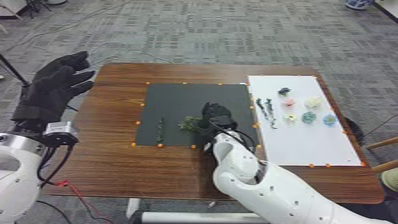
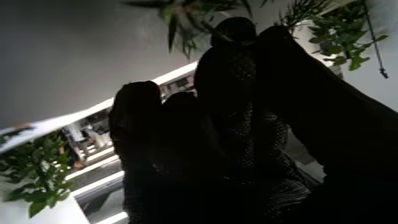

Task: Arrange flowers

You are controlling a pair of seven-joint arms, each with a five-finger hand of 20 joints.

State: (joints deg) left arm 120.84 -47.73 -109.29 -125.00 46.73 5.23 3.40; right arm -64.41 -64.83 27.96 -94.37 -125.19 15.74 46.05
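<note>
My right hand [image 1: 217, 116] is over the dark mat [image 1: 182, 95], right of its middle. Bushy green sprig [image 1: 189, 123] lies against its left side. In the right wrist view the thumb and a finger of my right hand [image 2: 233, 65] come together at their tips, with green leaves [image 2: 182, 17] in view beyond them. A long dark green stem [image 1: 160, 131] lies upright on the mat's left part. My left hand [image 1: 60, 82] is held off the table's left edge, fingers spread and relaxed.
On the white board [image 1: 284, 135] at the right lie dark stems [image 1: 266, 111], a pink flower [image 1: 289, 103], a cream flower [image 1: 313, 102], blue flowers [image 1: 330, 120] and a dark one [image 1: 283, 92]. Small orange markers edge the mat and board on the brown table [image 1: 107, 115].
</note>
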